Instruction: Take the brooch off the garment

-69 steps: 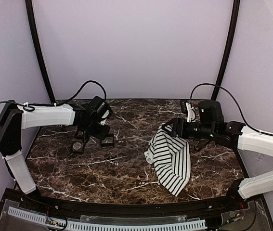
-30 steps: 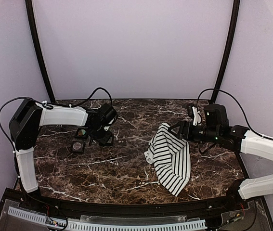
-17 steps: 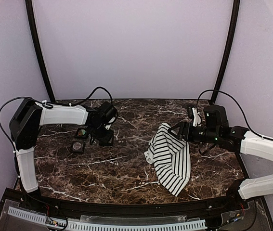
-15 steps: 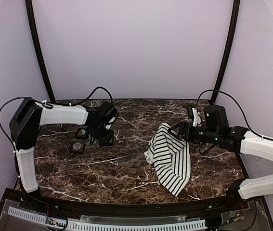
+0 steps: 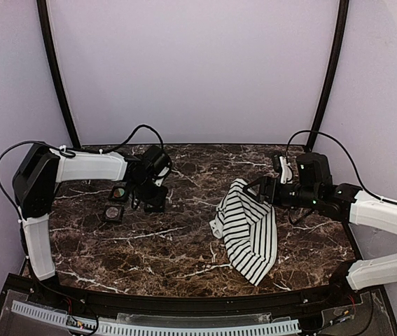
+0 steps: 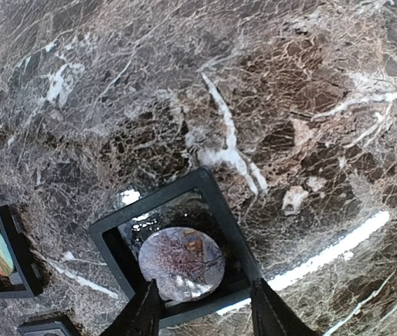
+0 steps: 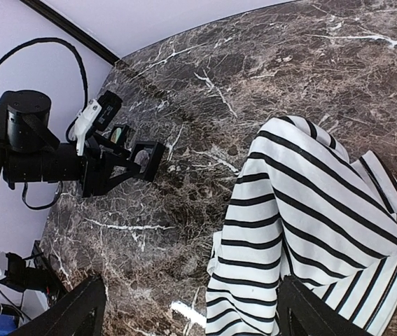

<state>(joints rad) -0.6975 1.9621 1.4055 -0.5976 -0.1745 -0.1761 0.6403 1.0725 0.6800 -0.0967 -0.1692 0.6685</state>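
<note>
The brooch, a round disc with a mottled purple face, lies inside a small black square box on the marble table. My left gripper hovers over that box, open, one fingertip on each side of its near edge and nothing held. In the top view the left gripper is at the back left. The garment, white with thin black stripes, lies heaped at centre right. At its raised far fold my right gripper stands open wide, with the garment below and between its fingers.
Two more small black boxes sit left of the left gripper; one holds an iridescent disc. Dark curved posts rise at the table's back corners. A black rail borders the near edge.
The left gripper's jaws have spread apart over the box, leaving the brooch lying in it. The right jaws have stayed wide open. Both arms have hardly moved.
</note>
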